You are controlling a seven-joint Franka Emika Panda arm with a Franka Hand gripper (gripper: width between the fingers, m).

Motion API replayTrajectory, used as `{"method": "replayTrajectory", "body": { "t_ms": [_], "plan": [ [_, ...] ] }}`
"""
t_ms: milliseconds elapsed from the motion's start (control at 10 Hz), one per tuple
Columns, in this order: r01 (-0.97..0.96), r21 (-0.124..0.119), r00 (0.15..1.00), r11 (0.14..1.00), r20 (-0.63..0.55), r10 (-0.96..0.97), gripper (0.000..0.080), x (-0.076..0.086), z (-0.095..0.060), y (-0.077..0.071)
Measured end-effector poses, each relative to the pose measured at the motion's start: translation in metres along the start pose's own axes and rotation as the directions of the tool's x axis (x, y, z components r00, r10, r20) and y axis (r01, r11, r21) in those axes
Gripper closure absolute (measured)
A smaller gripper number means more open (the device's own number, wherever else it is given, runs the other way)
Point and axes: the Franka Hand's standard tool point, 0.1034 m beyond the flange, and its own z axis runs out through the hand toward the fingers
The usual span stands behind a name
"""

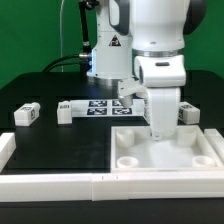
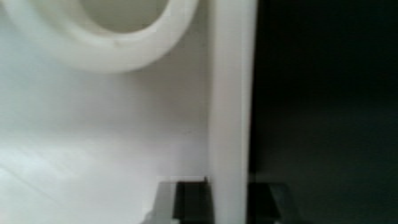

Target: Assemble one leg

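Tool (image 1: 160, 132) is down on the far wall of the top (image 1: 180, 147), with the arm standing nearly upright above it. In the wrist view the tool (image 2: 231, 205) straddles that wall. Its dark fingers (image 2: 178, 205) lie one on each side and seem pressed against it, so the grip is narrow and holds the top by its thin edge. The picture is blurred at the fingertips, so the contact looks real but is not sharp.

The top (image 2: 107, 130) is a shallow white tray. A round socket (image 2: 169, 42) rises from its floor near the wall, and black worktop (image 2: 329, 100) lies beyond it.

No leg is in the tool or in a socket. One leg (image 1: 27, 114) lies loose on the worktop (image 1: 50, 140) at the exterior view's left, well apart from the top. A second leg (image 1: 65, 112) lies just beside the end of the marker board (image 1: 105, 106). A third leg (image 1: 188, 112) sits at that view's right, near the top's far corner. Each shows a black-and-white tag.

The top's near side lies against a white rail (image 1: 50, 185) along the worktop's front edge.
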Motion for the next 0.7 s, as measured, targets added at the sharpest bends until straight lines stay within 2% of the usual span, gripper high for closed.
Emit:
{"method": "replayTrajectory", "body": {
  "t_ms": [300, 400, 500, 600, 700],
  "plan": [
    [-0.015, 0.001, 1.0, 1.0, 0.001, 0.015, 0.0736, 0.0026, 0.0, 0.0005],
    [-0.015, 0.001, 1.0, 1.0, 0.001, 0.015, 0.0675, 0.0026, 0.0, 0.0005],
    [-0.015, 0.001, 1.0, 1.0, 0.001, 0.015, 0.0675, 0.0025, 0.0, 0.0005],
    [-0.015, 0.001, 1.0, 1.0, 0.001, 0.015, 0.0432, 0.0024, 0.0, 0.0006],
    [-0.015, 0.001, 1.0, 1.0, 0.001, 0.015, 0.0432, 0.0024, 0.0, 0.0005]
  ]
}}
